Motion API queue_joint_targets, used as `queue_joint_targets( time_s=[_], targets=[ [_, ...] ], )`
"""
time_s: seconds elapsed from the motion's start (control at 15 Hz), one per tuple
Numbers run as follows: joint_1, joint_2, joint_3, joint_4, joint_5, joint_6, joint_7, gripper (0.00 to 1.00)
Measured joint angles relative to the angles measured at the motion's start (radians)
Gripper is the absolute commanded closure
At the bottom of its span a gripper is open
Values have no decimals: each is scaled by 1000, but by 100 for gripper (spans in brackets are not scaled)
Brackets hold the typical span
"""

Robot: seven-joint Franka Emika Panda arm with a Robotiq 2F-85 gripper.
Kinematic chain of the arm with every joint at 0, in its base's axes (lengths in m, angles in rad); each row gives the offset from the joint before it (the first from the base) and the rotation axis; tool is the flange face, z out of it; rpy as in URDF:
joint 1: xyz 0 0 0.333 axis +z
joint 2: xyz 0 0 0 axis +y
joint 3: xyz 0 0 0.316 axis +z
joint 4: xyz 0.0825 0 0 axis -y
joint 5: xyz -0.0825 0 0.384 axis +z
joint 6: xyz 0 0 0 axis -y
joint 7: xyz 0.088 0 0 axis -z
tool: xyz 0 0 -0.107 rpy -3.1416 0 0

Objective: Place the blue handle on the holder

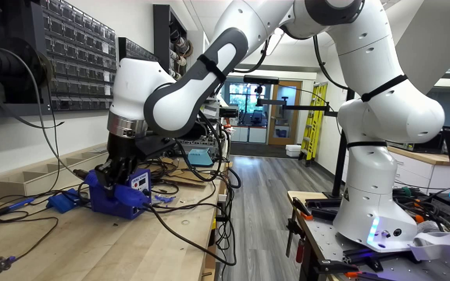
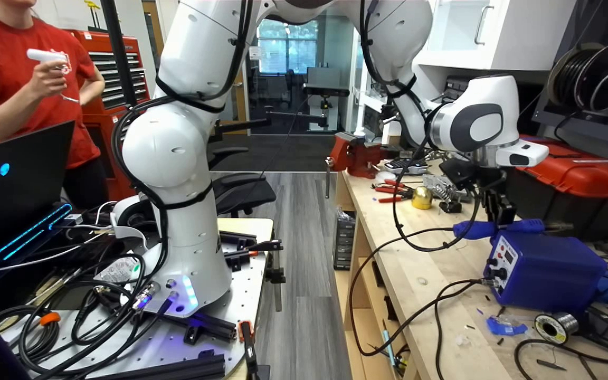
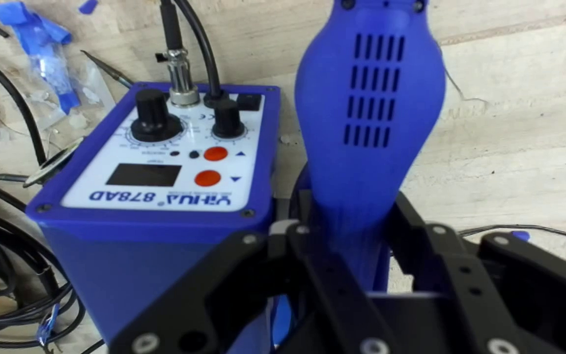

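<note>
"Wrist view first: where does the blue handle point(image 3: 369, 113) lie from our claw point(image 3: 354, 216)?"

"Right in its middle. We see one side of the claw on each side of the skinny part, so we think it is pinching the handle there. The fat part with the slits sticks out in front."

"Which way is the handle long?"

"In both exterior views it runs along the long side of the holder point(image 2: 552, 269), that blue box. Its nose point(image 1: 79, 173) points to the back of the box. The fat end points to the front. It looks tipped a little, nose up."

"There is just one arm point(image 1: 197, 84), so we need not pick which is nearer. What does our next move turn on?"

"We think it is the space between handle and box. In the wrist view the fat part is just beside the box, and a strip of bench point(image 3: 533, 147) shows between them."

"Is the handle on the holder, then?"

"We cannot tell. The claw hides the spot where they would touch."

"What would we do next?"

"We would let go. If it is crooked, we guess it could bump the edge or slip off."
</note>
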Motion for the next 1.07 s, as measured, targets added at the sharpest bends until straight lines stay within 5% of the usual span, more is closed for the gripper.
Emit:
queue_joint_targets(
  time_s=[0.4,1.07],
  targets=[
    [17,-1,2,0,0,-2,-1,2],
    [58,-57,7,-16,-1,-25,8,0]
  ],
)
